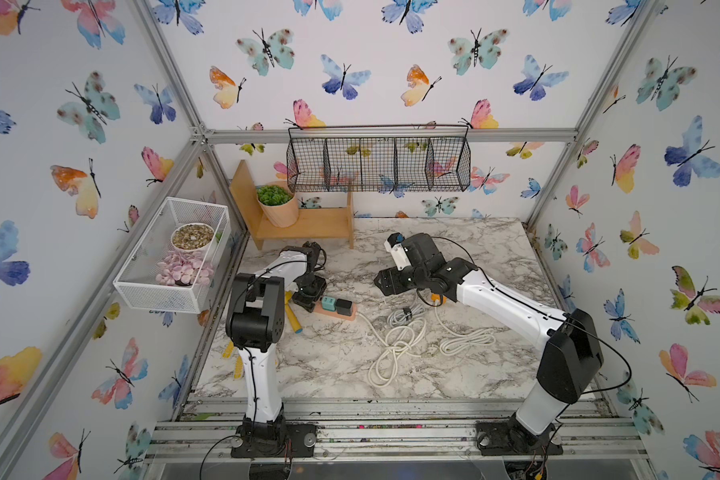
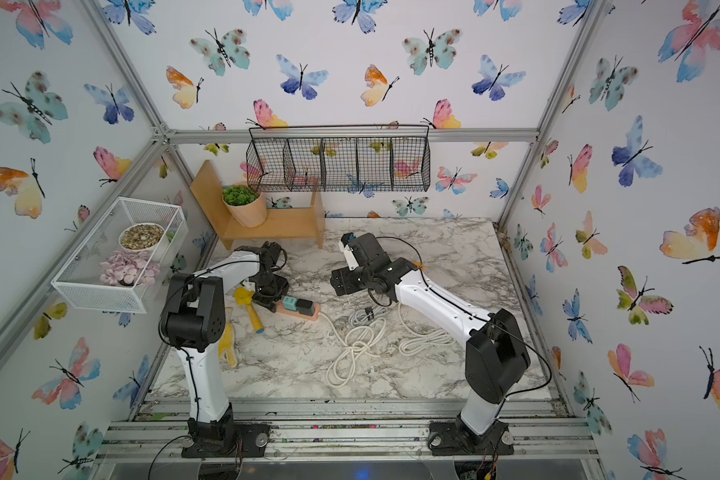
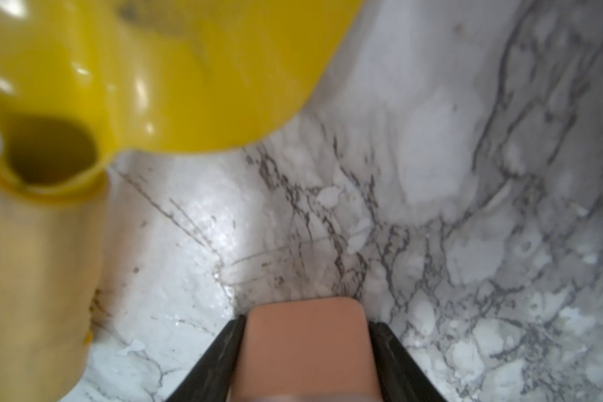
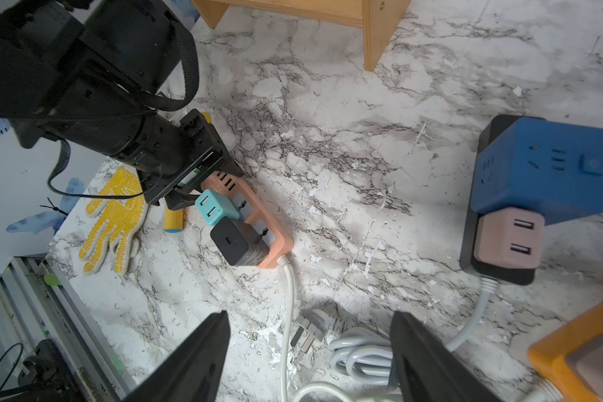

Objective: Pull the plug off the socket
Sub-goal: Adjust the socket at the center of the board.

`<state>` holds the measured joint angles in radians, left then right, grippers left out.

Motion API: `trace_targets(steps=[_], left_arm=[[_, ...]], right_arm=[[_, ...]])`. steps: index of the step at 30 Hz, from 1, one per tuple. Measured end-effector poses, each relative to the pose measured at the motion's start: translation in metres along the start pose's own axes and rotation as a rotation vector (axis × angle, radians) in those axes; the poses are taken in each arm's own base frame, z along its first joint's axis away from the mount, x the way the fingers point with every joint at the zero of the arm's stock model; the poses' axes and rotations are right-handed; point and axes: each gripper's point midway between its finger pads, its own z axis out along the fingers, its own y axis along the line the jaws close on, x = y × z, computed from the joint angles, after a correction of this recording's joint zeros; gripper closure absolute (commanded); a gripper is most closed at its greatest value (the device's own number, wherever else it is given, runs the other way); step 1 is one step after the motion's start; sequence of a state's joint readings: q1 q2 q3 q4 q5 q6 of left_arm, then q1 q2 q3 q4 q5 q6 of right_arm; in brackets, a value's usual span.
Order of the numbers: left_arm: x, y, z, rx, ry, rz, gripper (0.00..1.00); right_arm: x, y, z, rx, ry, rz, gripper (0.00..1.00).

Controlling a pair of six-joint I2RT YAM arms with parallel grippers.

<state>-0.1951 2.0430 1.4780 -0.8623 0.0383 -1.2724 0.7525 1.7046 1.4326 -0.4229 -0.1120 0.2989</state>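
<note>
Clamping the nine o'clock end of the salmon power strip (image 3: 307, 351), the left gripper (image 3: 308, 320) has its jaws partly closed, with one black finger (image 3: 216, 355) against each long side. The wrist view is blurred, so firm contact looks likely rather than certain. In both top views the strip lies toward nine o'clock from the centre of the marble table (image 1: 454, 374). Two plugs sit in its sockets: a teal plug (image 1: 329, 302) nearest the left gripper, and a black plug (image 1: 344, 306) just beside it at three o'clock. A white cable (image 1: 395, 340) leaves the strip's far end toward four o'clock. The right gripper (image 4: 310, 313) hovers at two o'clock of the strip, jaws wide apart and holding nothing.
</note>
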Motion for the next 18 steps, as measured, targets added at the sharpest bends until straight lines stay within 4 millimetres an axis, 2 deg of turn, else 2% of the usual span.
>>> trace_targets(steps=[5, 9, 13, 15, 18], left_arm=[[0.033, 0.015, 0.001, -0.009, 0.009, 0.017, 0.54], [0.047, 0.014, 0.001, -0.008, 0.011, 0.024, 0.54], [0.049, 0.009, 0.0, 0.001, 0.01, 0.022, 0.56], [0.047, 0.004, 0.0, 0.01, 0.014, 0.019, 0.64], [0.038, -0.008, 0.001, 0.013, 0.026, 0.019, 0.65]], right_arm=[[0.021, -0.005, 0.0, 0.004, 0.034, -0.027, 0.24], [0.036, -0.007, -0.004, 0.0, 0.048, -0.051, 0.25], [0.05, -0.007, -0.002, -0.001, 0.072, -0.058, 0.25], [0.055, -0.006, -0.001, -0.003, 0.082, -0.06, 0.26], [0.057, -0.003, 0.0, -0.007, 0.086, -0.064, 0.26]])
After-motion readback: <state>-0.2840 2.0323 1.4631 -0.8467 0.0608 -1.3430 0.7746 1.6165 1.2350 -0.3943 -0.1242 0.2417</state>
